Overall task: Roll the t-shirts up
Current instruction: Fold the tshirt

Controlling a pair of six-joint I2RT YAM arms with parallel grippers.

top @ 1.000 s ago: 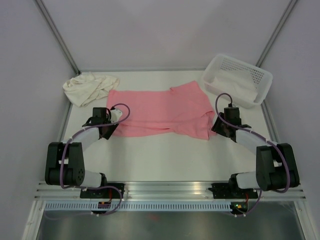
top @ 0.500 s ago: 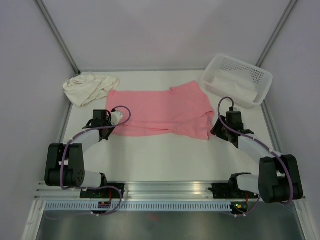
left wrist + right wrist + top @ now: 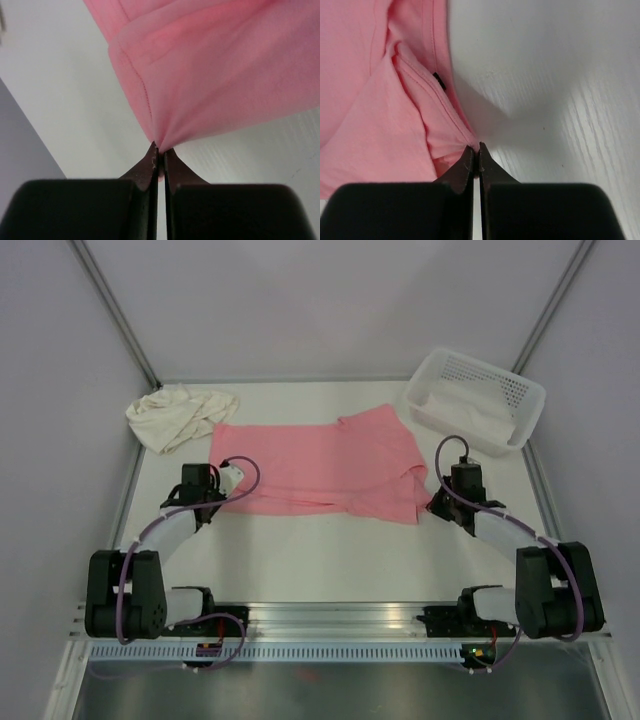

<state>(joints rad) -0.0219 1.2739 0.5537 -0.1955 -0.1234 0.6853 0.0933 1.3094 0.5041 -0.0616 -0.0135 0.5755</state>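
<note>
Pink t-shirt (image 3: pixel 310 465), corners nipped by left fingers (image 3: pixel 144 172), apparently right fingers (image 3: pixel 462 169)

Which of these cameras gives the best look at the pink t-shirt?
The overhead view: it shows the whole pink t-shirt spread on the table. The wrist views show only small patches, where the left hand and the right hand each pinch its edge.

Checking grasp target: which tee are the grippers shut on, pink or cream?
The salmon pink t-shirt, spread flat mid-table: left gripper and right gripper each pinch one near corner. The cream t-shirt lies bunched at far left, untouched.
</note>
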